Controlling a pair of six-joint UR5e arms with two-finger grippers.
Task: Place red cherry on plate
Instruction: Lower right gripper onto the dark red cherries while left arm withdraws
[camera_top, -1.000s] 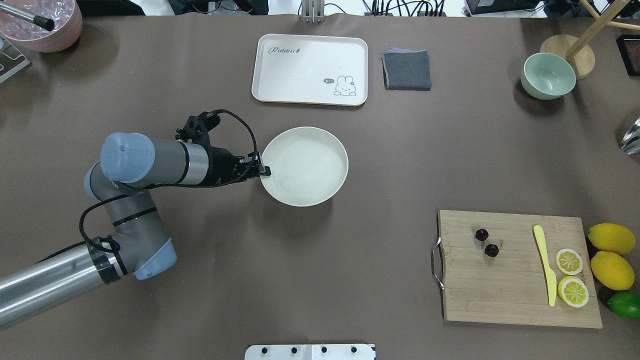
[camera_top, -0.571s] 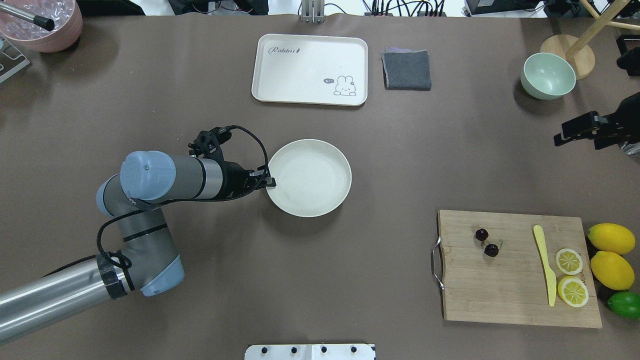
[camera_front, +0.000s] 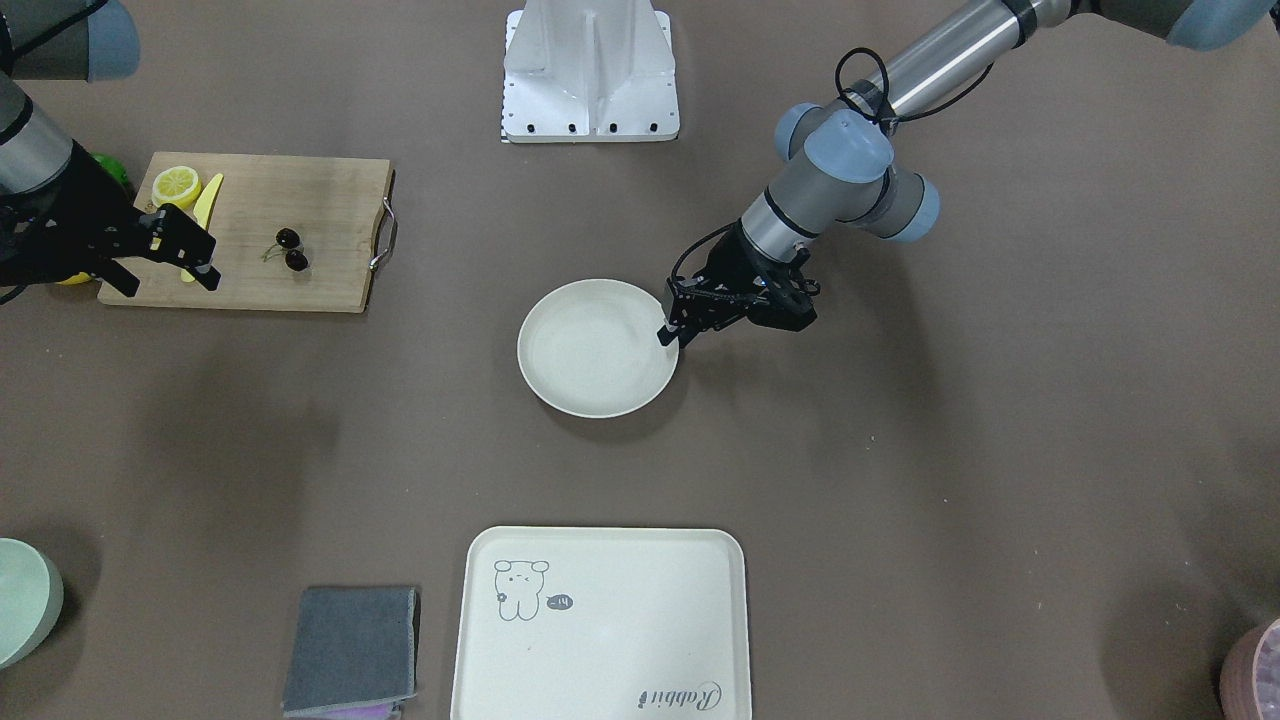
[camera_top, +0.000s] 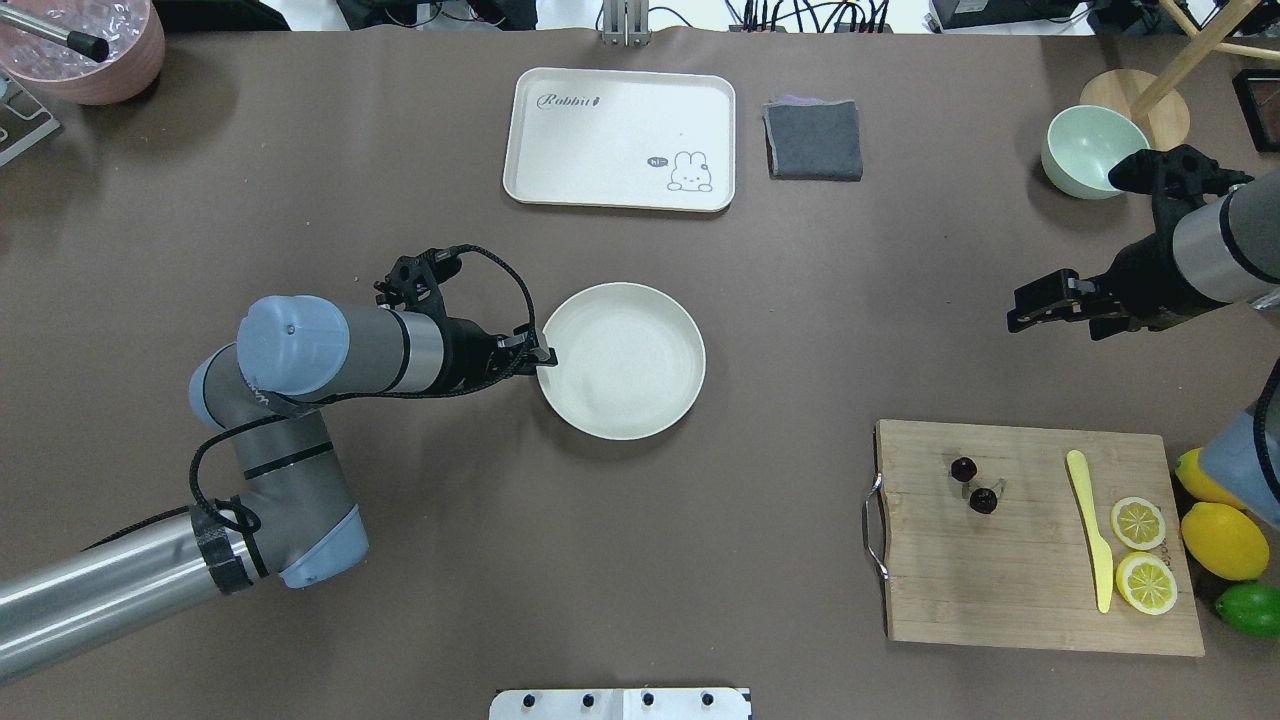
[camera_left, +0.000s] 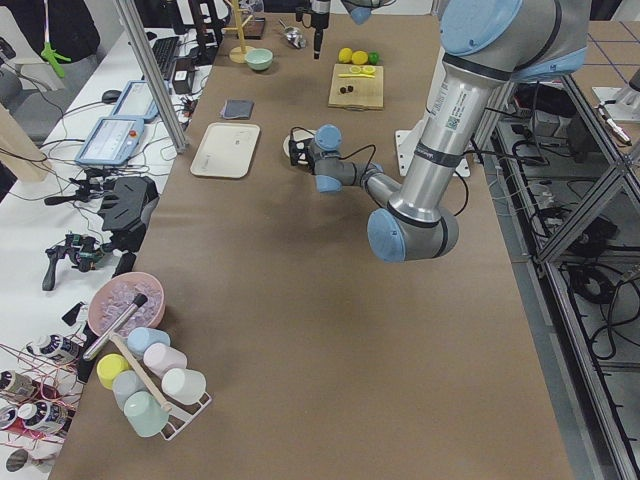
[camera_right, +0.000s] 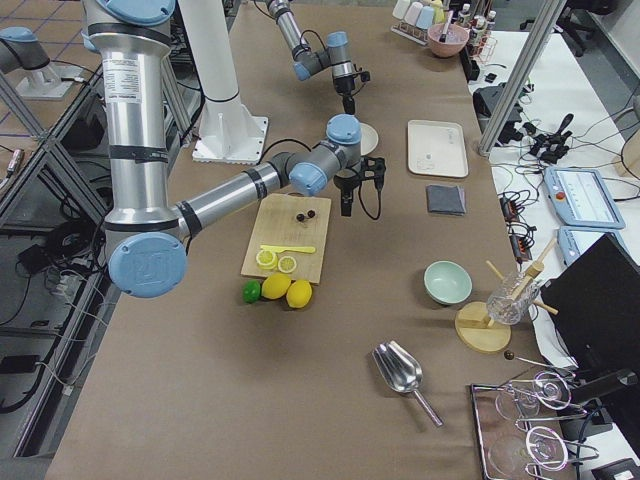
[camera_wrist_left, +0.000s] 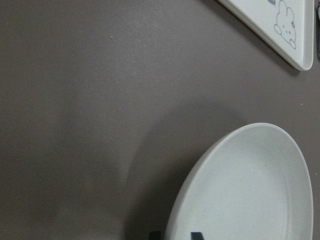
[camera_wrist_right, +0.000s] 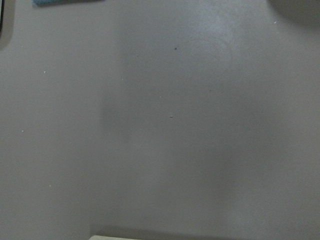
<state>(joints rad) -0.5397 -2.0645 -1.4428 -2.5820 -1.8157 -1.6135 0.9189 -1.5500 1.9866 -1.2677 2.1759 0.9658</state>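
Observation:
The red cherry (camera_top: 975, 485) is a dark pair lying on the wooden cutting board (camera_top: 1020, 590), also seen from the front (camera_front: 292, 250). The cream plate (camera_top: 640, 370) sits mid-table. My left gripper (camera_top: 545, 357) is shut on the plate's left rim; in the left wrist view its fingertips (camera_wrist_left: 196, 235) straddle the rim of the plate (camera_wrist_left: 250, 185). My right gripper (camera_top: 1055, 322) hangs open and empty above the table, beyond the board and right of the cherry. From the front the right gripper (camera_front: 168, 283) appears over the board's end.
A yellow knife (camera_top: 1090, 530), two lemon halves (camera_top: 1140, 522), whole lemons (camera_top: 1225, 540) and a lime (camera_top: 1250, 608) lie at the board's right. The rabbit tray (camera_top: 620, 120), a grey cloth (camera_top: 814, 140) and a green bowl (camera_top: 1085, 150) stand at the back.
The left gripper has drawn the plate toward the robot and slightly right. The right arm has come in from the right edge and moved left, toward the board.

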